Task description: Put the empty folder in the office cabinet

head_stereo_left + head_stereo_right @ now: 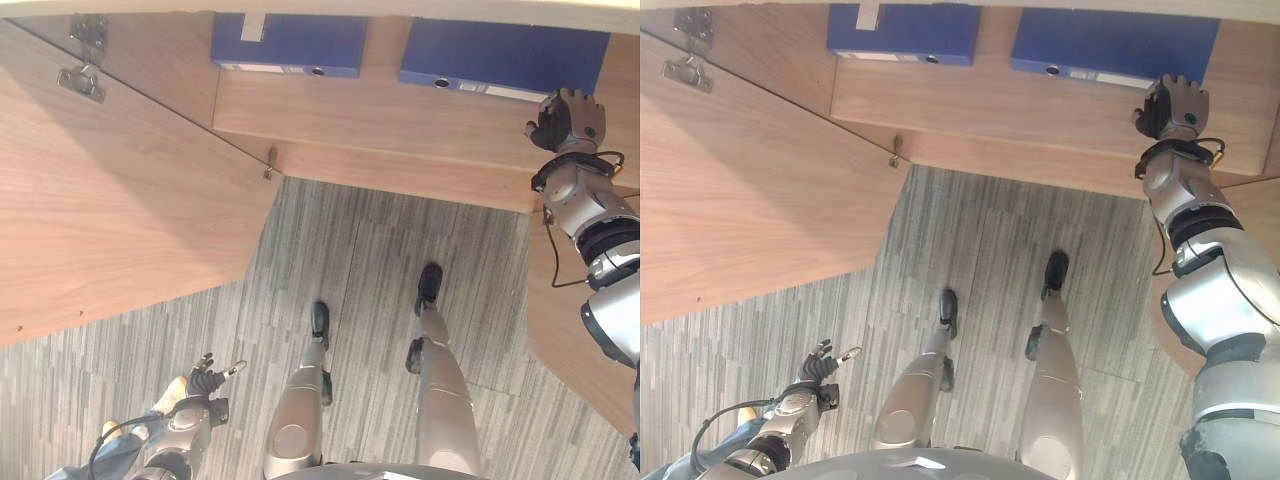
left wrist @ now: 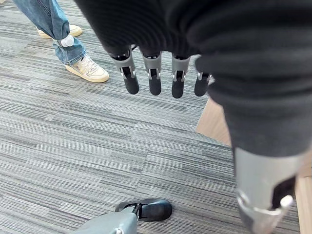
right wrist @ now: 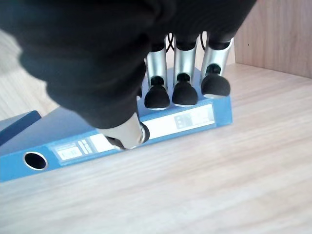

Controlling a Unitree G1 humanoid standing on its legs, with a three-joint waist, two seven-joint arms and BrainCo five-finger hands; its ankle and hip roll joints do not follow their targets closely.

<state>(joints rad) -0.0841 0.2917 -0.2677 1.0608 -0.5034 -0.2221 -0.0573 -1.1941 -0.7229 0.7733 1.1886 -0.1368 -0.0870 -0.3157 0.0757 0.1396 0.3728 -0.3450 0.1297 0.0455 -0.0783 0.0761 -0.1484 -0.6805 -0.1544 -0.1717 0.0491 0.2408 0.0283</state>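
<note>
Two blue folders lie flat on the cabinet (image 1: pixel 400 125) shelf, the folder (image 3: pixel 146 127) at the right under the right hand (image 1: pixel 567 120), whose curled fingers (image 3: pixel 185 92) are at its spine edge near the shelf's front, while the left hand (image 2: pixel 156 73) hangs relaxed, empty, over carpet (image 2: pixel 73 136) beside a person's shoes (image 2: pixel 87 68).

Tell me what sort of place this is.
Probably an office: a wooden cabinet with its door open, blue folders lying on its shelf, and grey striped carpet. The right hand is at one folder.
</note>
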